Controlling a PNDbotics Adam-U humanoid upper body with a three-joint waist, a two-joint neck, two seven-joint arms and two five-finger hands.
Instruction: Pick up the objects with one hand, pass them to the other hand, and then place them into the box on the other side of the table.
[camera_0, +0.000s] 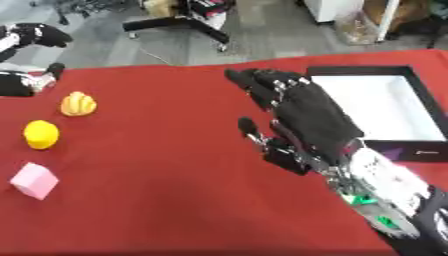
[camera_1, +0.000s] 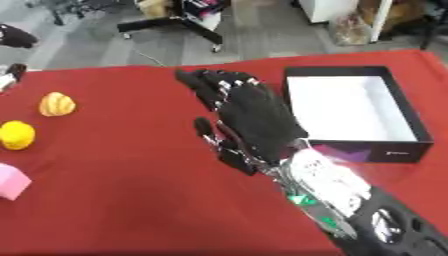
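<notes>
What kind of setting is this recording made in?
Probably a lab or office workspace: a table under a red cloth on a grey floor, black chair bases behind it, and staged props, namely a pink cube, two yellowish objects and a box.

three small objects (camera_0: 42, 134) left, box (camera_0: 418, 90) right.

Right hand (camera_0: 306, 117): black shell over palm and fingers, silver metal showing at the joints. Forearm (camera_1: 328, 185) behind that hand: white casing, green patches (nature unclear), then black housing. Left hand (camera_0: 31, 36): black, with white parts.
</notes>
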